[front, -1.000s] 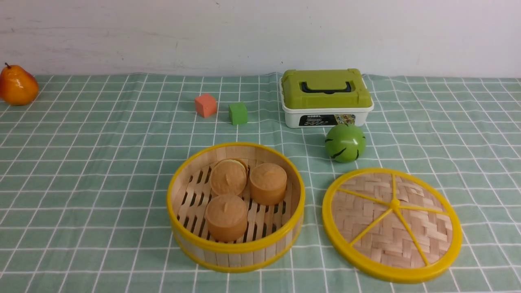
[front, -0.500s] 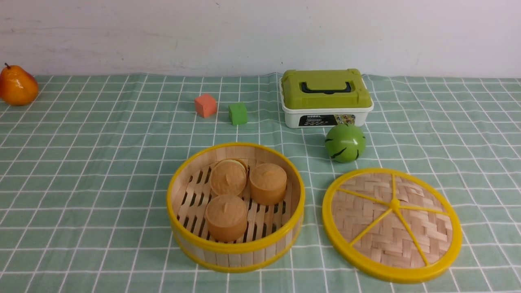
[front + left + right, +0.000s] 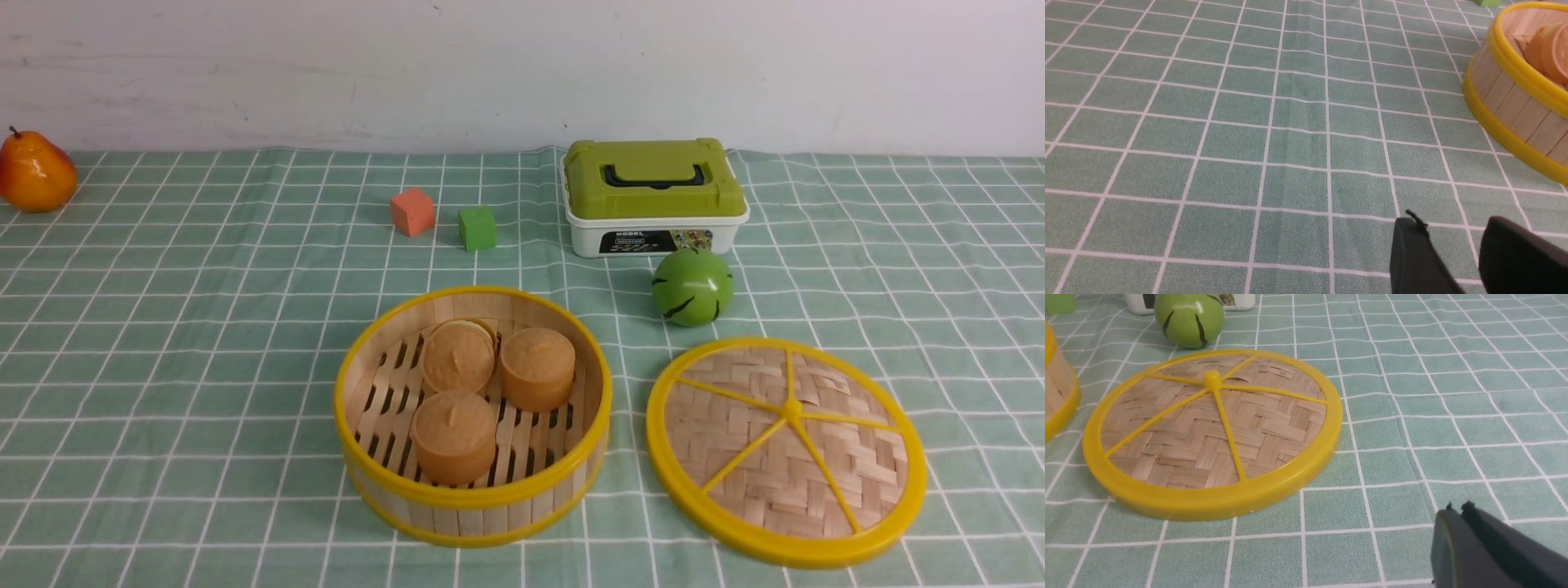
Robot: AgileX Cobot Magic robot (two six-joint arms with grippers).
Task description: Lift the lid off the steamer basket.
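The steamer basket (image 3: 384, 490) stands uncovered at the front centre of the table, with three tan buns (image 3: 455, 433) inside. The lid (image 3: 759, 457) lies flat on the cloth just to its right, apart from it; it also shows in the right wrist view (image 3: 1188, 428). Neither gripper shows in the front view. In the left wrist view my left gripper (image 3: 1449, 224) is open and empty over bare cloth, to the left of the basket (image 3: 1506, 102). In the right wrist view my right gripper (image 3: 1457, 510) is shut and empty, to the right of the lid.
A green striped ball (image 3: 692, 287) sits just behind the lid. A white box with an olive-green lid (image 3: 653, 192) stands behind it. An orange cube (image 3: 412, 211) and a green cube (image 3: 477, 227) lie behind the basket. A pear (image 3: 34, 171) is at the far left.
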